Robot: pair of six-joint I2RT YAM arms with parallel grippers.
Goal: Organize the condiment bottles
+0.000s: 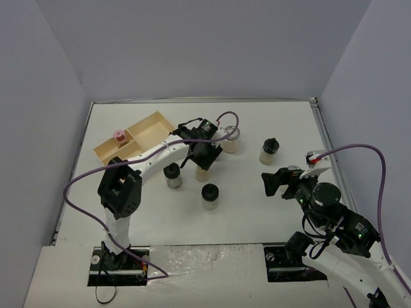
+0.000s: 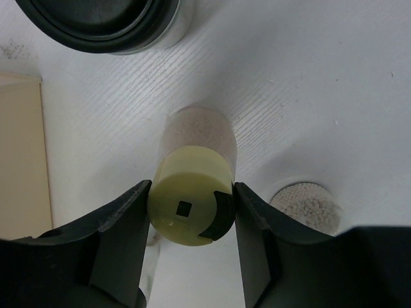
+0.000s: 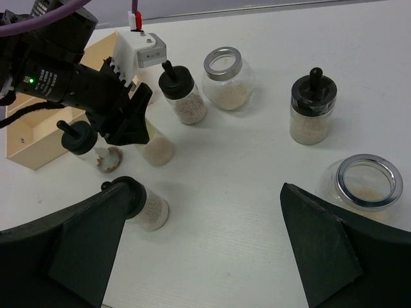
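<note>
My left gripper is shut on the yellow-green-capped jar; its two black fingers press the cap's sides while the jar stands on the table. Black-capped jars stand at the left, the middle and the right; a further one shows beside the left wrist. One silver-lidded jar stands behind the left gripper, another by my right fingers. A pink-capped jar sits in the wooden tray. My right gripper hangs open over bare table, holding nothing.
The divided tray lies at the back left, its edge close beside the held jar. A black-capped jar stands just beyond it. White walls enclose the table on three sides. A purple cable runs along each arm.
</note>
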